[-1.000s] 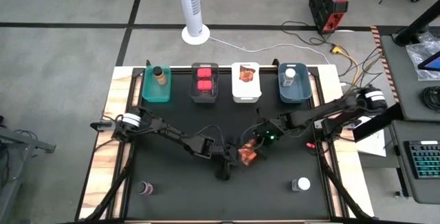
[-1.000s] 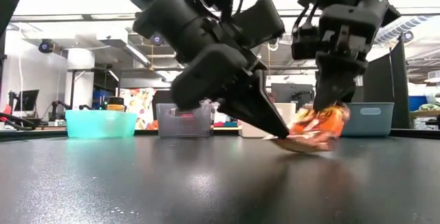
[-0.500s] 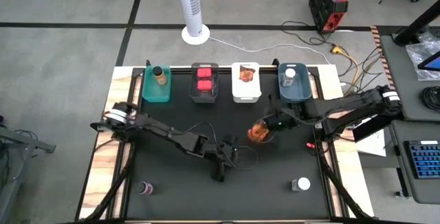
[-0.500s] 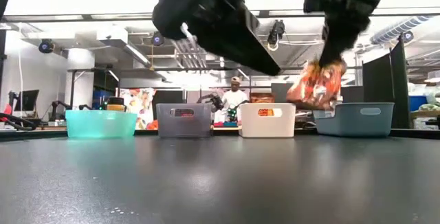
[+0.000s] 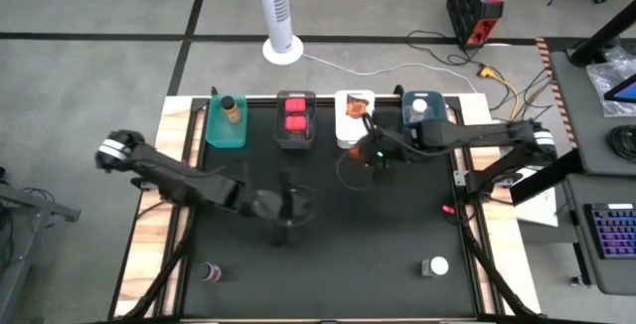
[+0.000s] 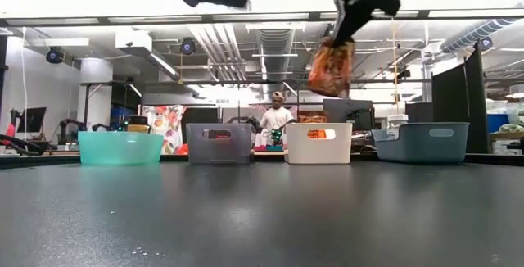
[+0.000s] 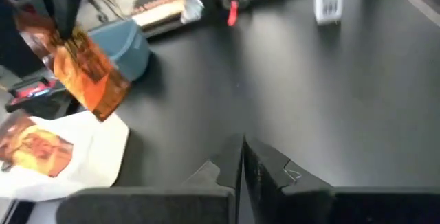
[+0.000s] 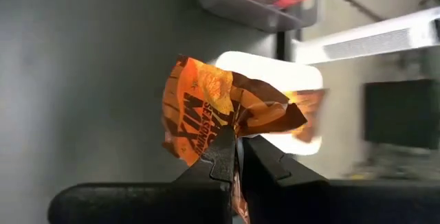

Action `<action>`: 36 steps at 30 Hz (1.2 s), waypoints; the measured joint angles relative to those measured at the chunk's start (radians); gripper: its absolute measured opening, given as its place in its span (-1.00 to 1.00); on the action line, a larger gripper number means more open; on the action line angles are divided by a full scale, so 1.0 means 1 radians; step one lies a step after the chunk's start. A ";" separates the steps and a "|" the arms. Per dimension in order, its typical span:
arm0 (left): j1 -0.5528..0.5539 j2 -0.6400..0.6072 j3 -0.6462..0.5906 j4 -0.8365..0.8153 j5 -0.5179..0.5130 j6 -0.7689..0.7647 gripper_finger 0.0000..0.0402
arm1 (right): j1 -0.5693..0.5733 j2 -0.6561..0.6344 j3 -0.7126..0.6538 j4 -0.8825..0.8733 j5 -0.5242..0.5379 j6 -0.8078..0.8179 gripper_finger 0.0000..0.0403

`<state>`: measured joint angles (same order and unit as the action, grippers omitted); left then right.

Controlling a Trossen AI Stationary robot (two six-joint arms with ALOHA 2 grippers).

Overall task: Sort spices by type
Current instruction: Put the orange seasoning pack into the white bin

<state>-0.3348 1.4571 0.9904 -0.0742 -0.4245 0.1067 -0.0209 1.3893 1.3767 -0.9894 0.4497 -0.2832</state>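
Observation:
My right gripper (image 5: pixel 366 153) is shut on a flat orange-brown packet (image 6: pixel 330 66) and holds it in the air by the near edge of the white bin (image 5: pixel 355 130). That bin has a second packet (image 7: pixel 31 145) in it. My left gripper (image 5: pixel 293 208) is shut, holds nothing and hovers over the middle of the table. A purple bottle (image 5: pixel 210 271) and a white-capped jar (image 5: pixel 434 265) stand on the mat near the near edge. Two red tubs (image 5: pixel 295 115) sit in the grey bin, a brown bottle (image 5: pixel 232 108) in the teal bin, a jar (image 5: pixel 418 108) in the blue bin. My right gripper pinches the packet's crumpled top edge (image 7: pixel 69 40) between its two fingers (image 8: pixel 223 157), coming from above and pointing down. The packet (image 8: pixel 206 110) hangs tilted below the fingers, lifted clear of the table.
Four bins stand in a row along the far edge: teal (image 5: pixel 213 130), grey (image 5: pixel 295 141), white, blue (image 5: pixel 425 137). The black mat between the arms and the near edge is open. A person (image 6: pixel 277 119) stands in the room beyond the table.
My right gripper has lifted the packet off the mat and carried it up and toward the far edge, to the white bin. The packet now hangs clear of the table. My left gripper has risen and drawn back toward the table's left.

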 joint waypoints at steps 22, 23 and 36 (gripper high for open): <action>-0.315 -0.377 -0.129 -0.053 -0.415 -0.074 -1.00 | -0.312 0.265 0.112 0.184 0.045 -0.482 -0.96; -0.325 -0.382 -0.129 -0.055 -0.424 -0.075 -1.00 | -0.319 0.265 0.108 0.192 0.026 -0.484 -0.96; -0.396 -0.393 -0.129 -0.079 -0.537 -0.070 -1.00 | -0.341 0.281 0.069 0.219 -0.008 -0.457 -0.96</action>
<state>-0.7303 1.0641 0.8612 -0.1533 -0.9614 0.0368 -0.3614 1.6699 1.4460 -0.7708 0.4416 -0.7399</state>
